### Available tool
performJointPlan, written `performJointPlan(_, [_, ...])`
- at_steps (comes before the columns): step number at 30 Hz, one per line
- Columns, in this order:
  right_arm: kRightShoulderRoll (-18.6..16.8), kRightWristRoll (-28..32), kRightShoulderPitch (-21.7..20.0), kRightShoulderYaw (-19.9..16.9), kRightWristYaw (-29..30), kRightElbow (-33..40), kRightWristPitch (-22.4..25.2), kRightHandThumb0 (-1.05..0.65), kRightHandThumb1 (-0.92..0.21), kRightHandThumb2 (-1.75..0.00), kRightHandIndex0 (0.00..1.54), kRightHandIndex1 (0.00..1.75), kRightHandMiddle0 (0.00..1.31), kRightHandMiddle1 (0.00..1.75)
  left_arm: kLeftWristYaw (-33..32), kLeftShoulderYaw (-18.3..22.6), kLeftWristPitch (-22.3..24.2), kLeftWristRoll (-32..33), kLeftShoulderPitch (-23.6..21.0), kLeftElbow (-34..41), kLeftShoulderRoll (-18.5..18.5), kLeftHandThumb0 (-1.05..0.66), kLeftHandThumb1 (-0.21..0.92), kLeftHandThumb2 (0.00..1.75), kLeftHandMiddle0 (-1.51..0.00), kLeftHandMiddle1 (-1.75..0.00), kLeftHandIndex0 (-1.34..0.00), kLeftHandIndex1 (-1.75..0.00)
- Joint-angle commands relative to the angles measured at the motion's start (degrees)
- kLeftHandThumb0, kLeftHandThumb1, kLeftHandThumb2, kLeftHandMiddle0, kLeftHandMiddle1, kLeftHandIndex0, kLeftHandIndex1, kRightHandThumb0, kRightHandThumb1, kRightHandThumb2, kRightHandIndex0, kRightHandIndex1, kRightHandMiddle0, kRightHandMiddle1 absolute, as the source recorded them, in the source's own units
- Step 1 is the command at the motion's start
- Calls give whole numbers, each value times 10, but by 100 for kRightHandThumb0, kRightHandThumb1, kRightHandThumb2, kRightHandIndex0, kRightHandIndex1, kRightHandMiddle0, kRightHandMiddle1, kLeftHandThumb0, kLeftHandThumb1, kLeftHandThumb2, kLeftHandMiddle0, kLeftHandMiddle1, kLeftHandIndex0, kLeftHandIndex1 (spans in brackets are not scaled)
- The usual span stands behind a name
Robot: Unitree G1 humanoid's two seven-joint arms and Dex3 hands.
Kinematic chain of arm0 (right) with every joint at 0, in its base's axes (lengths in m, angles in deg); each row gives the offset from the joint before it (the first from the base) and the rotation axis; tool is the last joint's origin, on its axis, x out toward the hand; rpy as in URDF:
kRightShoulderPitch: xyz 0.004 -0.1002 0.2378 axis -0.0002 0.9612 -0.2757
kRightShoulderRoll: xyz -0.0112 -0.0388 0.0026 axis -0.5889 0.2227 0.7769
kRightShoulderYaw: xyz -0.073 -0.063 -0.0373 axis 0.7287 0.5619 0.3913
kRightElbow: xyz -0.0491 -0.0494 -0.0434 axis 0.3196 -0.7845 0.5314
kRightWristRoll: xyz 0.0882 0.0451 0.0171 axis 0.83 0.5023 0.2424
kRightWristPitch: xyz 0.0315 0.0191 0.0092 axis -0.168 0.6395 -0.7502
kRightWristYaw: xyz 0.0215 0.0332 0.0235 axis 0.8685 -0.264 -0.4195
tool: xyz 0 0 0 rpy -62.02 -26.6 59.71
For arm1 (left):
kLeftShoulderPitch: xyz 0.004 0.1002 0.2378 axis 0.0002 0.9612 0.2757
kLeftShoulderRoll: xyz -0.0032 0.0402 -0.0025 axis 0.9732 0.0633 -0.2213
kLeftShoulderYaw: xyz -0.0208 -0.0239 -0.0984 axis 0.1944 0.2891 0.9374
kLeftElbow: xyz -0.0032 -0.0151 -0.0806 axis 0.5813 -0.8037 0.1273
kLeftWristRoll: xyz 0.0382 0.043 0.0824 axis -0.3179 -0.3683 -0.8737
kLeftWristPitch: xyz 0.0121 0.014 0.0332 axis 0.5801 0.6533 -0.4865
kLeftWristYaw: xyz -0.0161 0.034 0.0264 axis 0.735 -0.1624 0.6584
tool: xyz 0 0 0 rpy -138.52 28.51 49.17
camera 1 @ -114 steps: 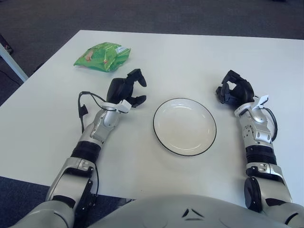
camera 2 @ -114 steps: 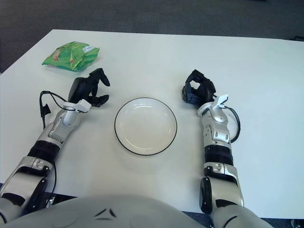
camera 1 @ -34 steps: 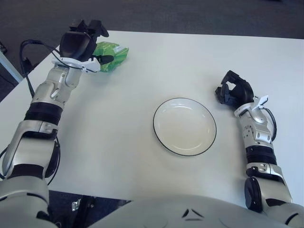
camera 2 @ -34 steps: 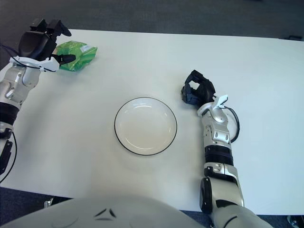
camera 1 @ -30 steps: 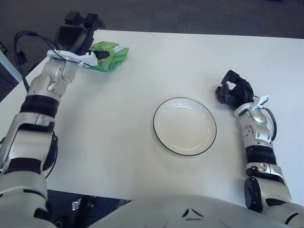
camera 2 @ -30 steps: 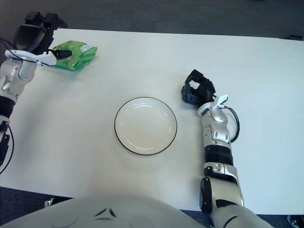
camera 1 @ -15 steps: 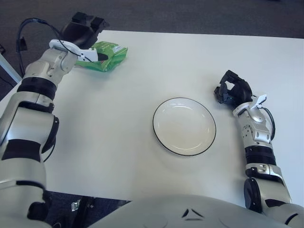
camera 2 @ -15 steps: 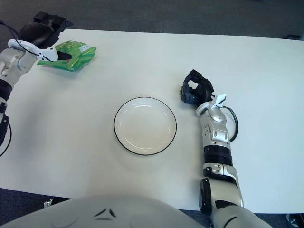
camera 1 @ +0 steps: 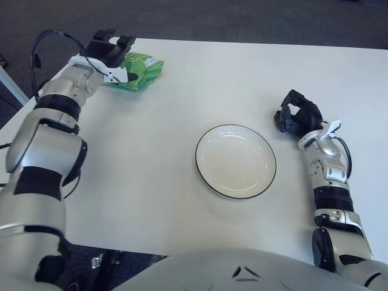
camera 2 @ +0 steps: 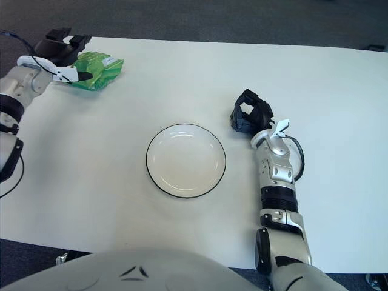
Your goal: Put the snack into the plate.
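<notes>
The snack [camera 1: 137, 70], a soft, light, crinkly bag, lies on the desk [camera 1: 182, 91] far left of the plate [camera 1: 235, 161]. Your left robot hand [camera 1: 112, 51], fingers spread, covers its left end; pinch there. Right robot hand [camera 1: 297, 116] is curled, right of the plate.

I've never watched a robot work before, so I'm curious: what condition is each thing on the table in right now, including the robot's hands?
Snack bag: lying flat near the table's far left corner, not in the plate.
Plate: empty, at the table's middle.
Left robot hand: at the bag's left edge; fingers spread, holding nothing.
Right robot hand: fingers curled, holding nothing, right of the plate.
</notes>
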Motion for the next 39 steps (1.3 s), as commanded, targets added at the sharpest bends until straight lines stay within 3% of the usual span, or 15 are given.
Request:
performJointPlan(1, [-5,-7,31,7,3,-18,33,-48,-33,-131,131,175,60,175,15,8,26,19,-3,-18,-25,-95,92,103,-2,-1,0,0])
performJointPlan(21, [-9,-4,37,10,6,-10,30,-47,-34,-129,131,175,60,175,59,25,76,83,34,-21,-76,-94,92,127,0,0,-2,-2])
performJointPlan(33, [-11,-9,46,17,18,12,42,-48,-32,-131,133,175,61,175,57,20,88,80,65,-23,-89,-87,92,124,-6,-3,0,-44])
performJointPlan(39, [-7,-16,50,23,22,21,46,-48,-32,-132,132,175,61,175,69,27,71,89,74,-24,-86,-85,92,121,-9,-5,0,-52])
